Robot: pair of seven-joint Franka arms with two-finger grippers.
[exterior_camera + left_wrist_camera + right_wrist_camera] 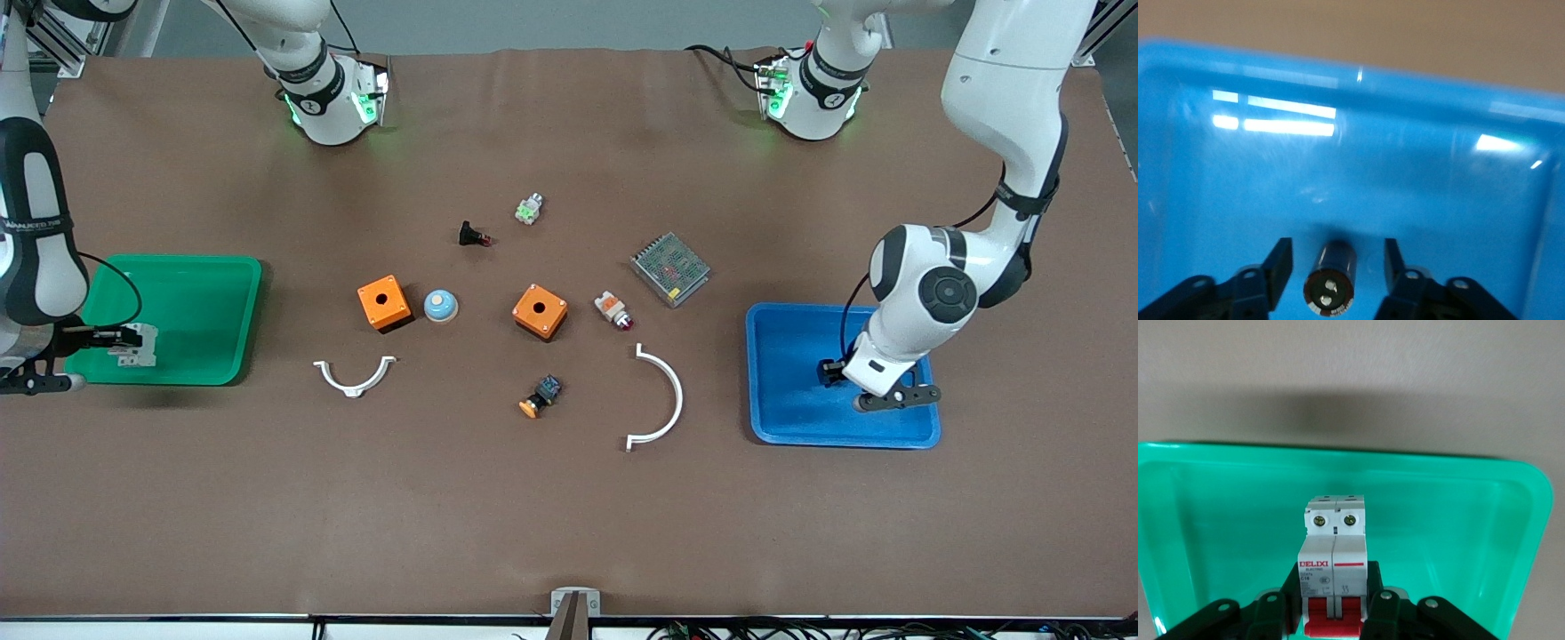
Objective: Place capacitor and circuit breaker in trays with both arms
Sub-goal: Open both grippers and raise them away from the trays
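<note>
The capacitor [1331, 280], a stubby black cylinder, lies on the floor of the blue tray [800, 418], which also shows in the left wrist view [1405, 167]. My left gripper [831, 373] is low in that tray. Its fingers stand open on either side of the capacitor in the left wrist view [1336, 253], with a gap on each side. My right gripper [111, 338] is shut on the white circuit breaker [135, 348] with red toggles [1335, 540] and holds it over the green tray [196, 293], which the right wrist view also shows [1218, 520].
Between the trays lie two orange boxes [384, 302] [540, 311], a blue dome button [440, 306], a black push-button [474, 236], a green-white part [529, 209], a mesh power supply [670, 268], a white-orange indicator [614, 309], a black-blue switch [540, 396] and two white curved brackets [354, 375] [662, 400].
</note>
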